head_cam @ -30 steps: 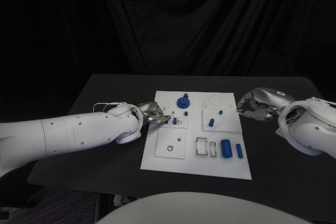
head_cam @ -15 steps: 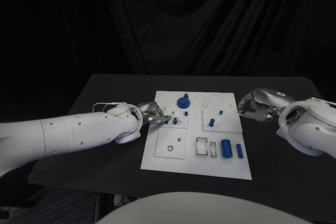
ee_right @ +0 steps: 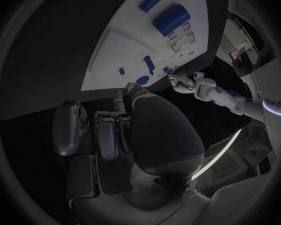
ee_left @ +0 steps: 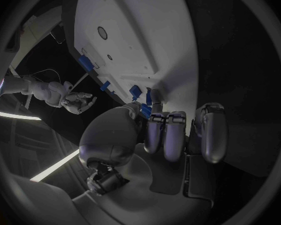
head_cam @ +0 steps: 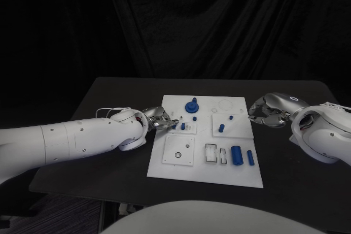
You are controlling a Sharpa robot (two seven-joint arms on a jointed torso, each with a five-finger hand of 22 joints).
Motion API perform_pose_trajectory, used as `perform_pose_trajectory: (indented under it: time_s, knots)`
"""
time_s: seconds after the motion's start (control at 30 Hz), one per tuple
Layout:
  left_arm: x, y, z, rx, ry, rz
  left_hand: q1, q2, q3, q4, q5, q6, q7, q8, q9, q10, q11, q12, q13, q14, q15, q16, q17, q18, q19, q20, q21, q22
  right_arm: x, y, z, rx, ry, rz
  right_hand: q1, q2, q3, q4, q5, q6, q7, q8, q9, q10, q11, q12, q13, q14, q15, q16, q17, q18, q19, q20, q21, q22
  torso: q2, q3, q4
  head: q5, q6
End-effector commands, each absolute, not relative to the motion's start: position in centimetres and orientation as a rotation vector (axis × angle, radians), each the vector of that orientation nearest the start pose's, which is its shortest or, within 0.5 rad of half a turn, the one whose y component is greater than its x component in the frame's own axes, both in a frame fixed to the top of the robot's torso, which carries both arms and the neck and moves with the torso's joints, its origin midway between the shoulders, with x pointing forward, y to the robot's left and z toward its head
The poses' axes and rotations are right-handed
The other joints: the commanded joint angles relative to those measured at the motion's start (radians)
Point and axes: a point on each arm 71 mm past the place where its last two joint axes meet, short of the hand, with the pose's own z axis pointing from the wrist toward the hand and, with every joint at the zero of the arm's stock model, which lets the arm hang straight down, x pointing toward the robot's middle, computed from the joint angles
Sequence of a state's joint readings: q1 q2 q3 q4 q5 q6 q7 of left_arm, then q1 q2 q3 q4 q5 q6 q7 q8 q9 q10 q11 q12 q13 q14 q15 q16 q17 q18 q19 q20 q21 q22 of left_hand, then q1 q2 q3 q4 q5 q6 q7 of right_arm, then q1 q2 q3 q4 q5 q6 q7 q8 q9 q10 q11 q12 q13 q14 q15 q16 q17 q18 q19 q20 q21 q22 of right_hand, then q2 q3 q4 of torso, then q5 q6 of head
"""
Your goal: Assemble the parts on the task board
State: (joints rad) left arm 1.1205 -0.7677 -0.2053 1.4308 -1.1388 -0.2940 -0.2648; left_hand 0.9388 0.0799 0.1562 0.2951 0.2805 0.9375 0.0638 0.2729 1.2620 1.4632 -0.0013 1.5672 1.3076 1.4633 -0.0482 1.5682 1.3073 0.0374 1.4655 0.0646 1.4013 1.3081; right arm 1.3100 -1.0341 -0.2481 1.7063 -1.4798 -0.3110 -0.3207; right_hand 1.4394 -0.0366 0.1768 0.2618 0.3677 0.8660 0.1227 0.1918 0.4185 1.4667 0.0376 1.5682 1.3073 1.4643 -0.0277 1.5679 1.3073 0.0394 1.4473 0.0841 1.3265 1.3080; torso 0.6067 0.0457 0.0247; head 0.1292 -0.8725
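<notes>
At the left edge of the white rectangular task board [head_cam: 205,142], the left robot hand [head_cam: 162,119] reached in over the board's rim, its silver fingers curled close together above a small blue peg [head_cam: 183,126]; the wrist view showed a small blue piece [ee_left: 145,110] right at its fingertips, though whether it was actually pinched could not be told. The board lay in the middle of the black tabletop [head_cam: 109,158]. On its far part stood a round blue knobbed part [head_cam: 190,107], with small blue pegs [head_cam: 221,127] to the right of it. Nearer, toward the right side, lay a thick blue cylinder [head_cam: 236,155] and, just beside it, a thinner blue rod [head_cam: 250,157]. Just off the board's right edge, the right robot hand [head_cam: 265,113] hung with its fingers curled inward, holding nothing.
</notes>
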Motion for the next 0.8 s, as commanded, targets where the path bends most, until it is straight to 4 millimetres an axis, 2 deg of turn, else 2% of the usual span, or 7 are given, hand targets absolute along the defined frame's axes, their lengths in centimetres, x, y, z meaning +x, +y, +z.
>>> perform_pose_trajectory:
  time_s: [0.03,0.1,0.23,0.33,0.37,0.5,0.8]
  knots:
    - [45.19,20.69,-30.38,-0.209,2.097,-0.551,-0.016,0.004,-0.011,0.000,0.003,0.008,-0.001,0.007,0.004,0.108,0.001,0.004,0.263,0.107,0.003,0.003,0.263,0.007,0.002,0.002,-0.005,0.204,44.07,-25.54,-20.19,-0.092,1.823,0.368,0.010,-0.001,0.006,0.003,0.004,0.004,0.000,-0.006,-0.001,0.104,0.002,0.003,0.264,0.106,0.004,0.003,0.263,0.021,-0.005,0.001,-0.005,0.183,0.000,0.0005,-0.0002,-0.001,0.000]
    - [45.18,20.74,-30.36,-0.209,2.095,-0.552,-0.036,0.012,-0.026,0.000,-0.001,0.008,-0.002,0.013,0.010,0.108,0.000,0.004,0.263,0.107,0.002,0.003,0.263,0.007,0.002,0.002,-0.006,0.204,44.07,-25.54,-20.20,-0.092,1.824,0.368,0.010,0.000,0.007,0.002,0.005,0.004,-0.001,-0.005,-0.001,0.104,0.002,0.003,0.264,0.106,0.004,0.003,0.263,0.021,-0.005,0.001,-0.005,0.183,0.000,0.0006,0.0000,-0.002,0.000]
    - [45.17,20.77,-30.31,-0.209,2.090,-0.557,-0.103,0.052,-0.079,0.001,-0.006,0.009,-0.003,0.028,0.024,0.108,-0.001,0.004,0.263,0.107,0.001,0.003,0.263,0.007,0.001,0.000,-0.007,0.204,44.08,-25.53,-20.21,-0.092,1.825,0.367,0.010,0.000,0.007,0.002,0.005,0.004,-0.001,-0.005,-0.001,0.104,0.002,0.003,0.264,0.106,0.004,0.003,0.263,0.021,-0.005,0.001,-0.005,0.183,0.000,0.0004,0.0003,-0.001,0.000]
    - [45.17,20.76,-30.29,-0.207,2.086,-0.562,-0.111,0.061,-0.088,0.000,-0.004,0.008,-0.003,0.030,0.026,0.108,-0.001,0.004,0.263,0.107,0.001,0.003,0.263,0.007,0.000,0.000,-0.007,0.203,44.09,-25.51,-20.22,-0.093,1.826,0.367,0.011,0.000,0.008,0.002,0.005,0.004,-0.001,-0.005,-0.001,0.104,0.002,0.003,0.264,0.106,0.004,0.003,0.263,0.021,-0.005,0.001,-0.005,0.183,0.000,0.0002,-0.0002,0.000,0.000]
    - [45.17,20.76,-30.28,-0.206,2.085,-0.564,-0.113,0.068,-0.094,0.000,0.007,0.007,-0.003,0.031,0.028,0.108,-0.001,0.004,0.263,0.107,0.001,0.003,0.263,0.008,0.000,0.000,-0.008,0.203,44.09,-25.50,-20.23,-0.093,1.826,0.367,0.011,0.000,0.008,0.002,0.005,0.004,-0.001,-0.005,-0.001,0.104,0.002,0.003,0.264,0.106,0.004,0.003,0.263,0.021,-0.005,0.001,-0.005,0.183,0.000,0.0002,-0.0003,0.000,0.000]
    - [45.12,20.74,-30.26,-0.204,2.085,-0.569,-0.109,0.075,-0.100,-0.001,0.024,0.007,-0.004,0.035,0.032,0.108,-0.001,0.004,0.263,0.107,0.001,0.003,0.263,0.008,-0.001,0.000,-0.008,0.203,44.10,-25.48,-20.25,-0.094,1.827,0.367,0.011,0.000,0.008,0.002,0.005,0.004,-0.001,-0.005,-0.001,0.104,0.002,0.003,0.264,0.106,0.004,0.003,0.263,0.021,-0.005,0.001,-0.005,0.183,0.000,0.0002,-0.0002,-0.001,0.000]
    - [45.00,20.72,-30.23,-0.201,2.086,-0.575,-0.104,0.084,-0.107,-0.001,0.036,0.018,-0.008,0.047,0.038,0.108,-0.003,0.004,0.263,0.107,-0.001,0.003,0.263,0.008,-0.001,-0.001,-0.009,0.203,44.11,-25.49,-20.28,-0.094,1.830,0.365,0.012,0.001,0.009,0.002,0.005,0.005,-0.001,-0.005,-0.001,0.104,0.002,0.003,0.264,0.106,0.003,0.003,0.263,0.021,-0.005,0.001,-0.006,0.183,-0.001,0.0003,-0.0001,-0.001,0.000]
